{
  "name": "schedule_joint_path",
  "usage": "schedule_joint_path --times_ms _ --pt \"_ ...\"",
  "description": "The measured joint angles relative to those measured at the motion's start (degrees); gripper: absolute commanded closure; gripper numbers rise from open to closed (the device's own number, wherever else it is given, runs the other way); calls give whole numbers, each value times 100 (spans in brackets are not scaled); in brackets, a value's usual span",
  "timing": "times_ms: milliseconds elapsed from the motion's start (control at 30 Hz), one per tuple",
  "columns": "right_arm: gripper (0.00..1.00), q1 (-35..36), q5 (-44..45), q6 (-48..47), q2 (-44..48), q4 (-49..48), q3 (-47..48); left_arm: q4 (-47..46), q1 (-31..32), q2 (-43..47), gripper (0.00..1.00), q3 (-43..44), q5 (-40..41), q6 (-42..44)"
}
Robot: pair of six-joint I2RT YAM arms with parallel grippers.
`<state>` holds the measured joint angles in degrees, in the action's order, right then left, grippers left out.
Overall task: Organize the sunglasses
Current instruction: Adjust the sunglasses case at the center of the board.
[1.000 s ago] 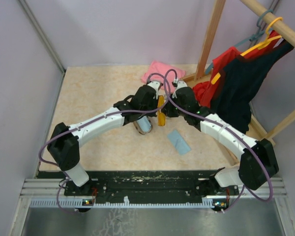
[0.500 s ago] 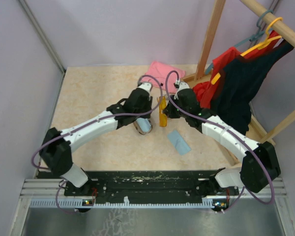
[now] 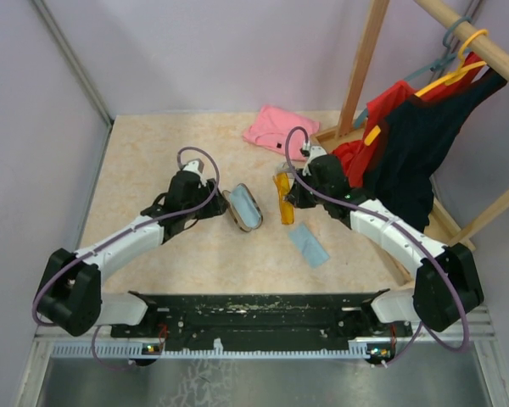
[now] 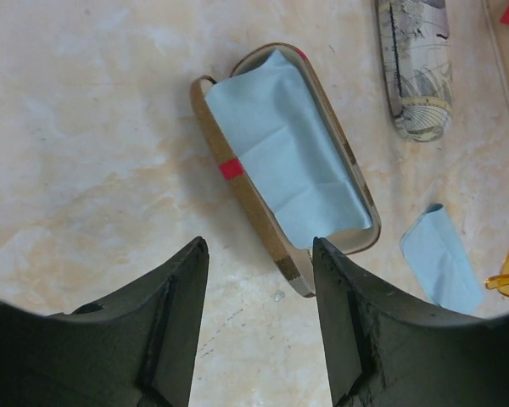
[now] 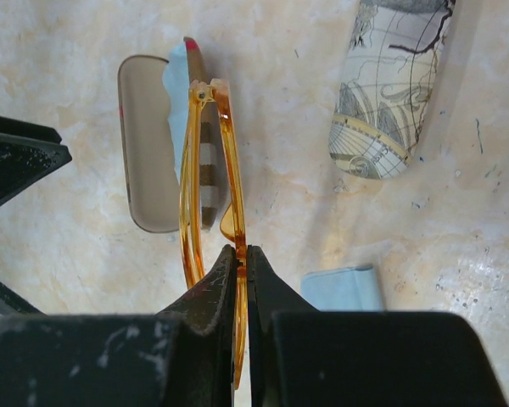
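Sunglasses (image 5: pixel 226 144) with an orange-amber frame were pinched edge-on in the right pincer (image 5: pixel 242 254), over the bench (image 5: pixel 68 51) near an open brown case (image 4: pixel 250 212) lined with a blue cloth (image 4: pixel 288 161). The left pincer (image 4: pixel 259 246) hovered spread and empty before that case.

Amber sunglasses (image 5: pixel 232 161) in end effector (image 5: pixel 241 256)

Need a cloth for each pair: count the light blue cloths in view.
2. One cloth lies inside the open brown case; the second cloth lies loose on the table beside it. The shut patterned case may hide another.
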<state>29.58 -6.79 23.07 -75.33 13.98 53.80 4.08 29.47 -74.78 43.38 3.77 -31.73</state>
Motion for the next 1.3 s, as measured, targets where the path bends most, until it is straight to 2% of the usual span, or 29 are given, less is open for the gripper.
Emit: schedule_joint_path --times_ms 233,567,1067,1300 --pt "100 -4 -103 -50 -50 87 0 -560 -79 -492 42 -33 -520 -291" --pt "100 -4 -85 -50 -48 111 -2 -568 -101 -1255 46 205 -741 -343" --pt "100 -4 -83 -48 -46 111 -4 -579 -103 -1801 65 505 -999 -313" --pt "100 -4 -83 -48 -44 111 -13 -527 -103 -1801 69 568 -994 -271"
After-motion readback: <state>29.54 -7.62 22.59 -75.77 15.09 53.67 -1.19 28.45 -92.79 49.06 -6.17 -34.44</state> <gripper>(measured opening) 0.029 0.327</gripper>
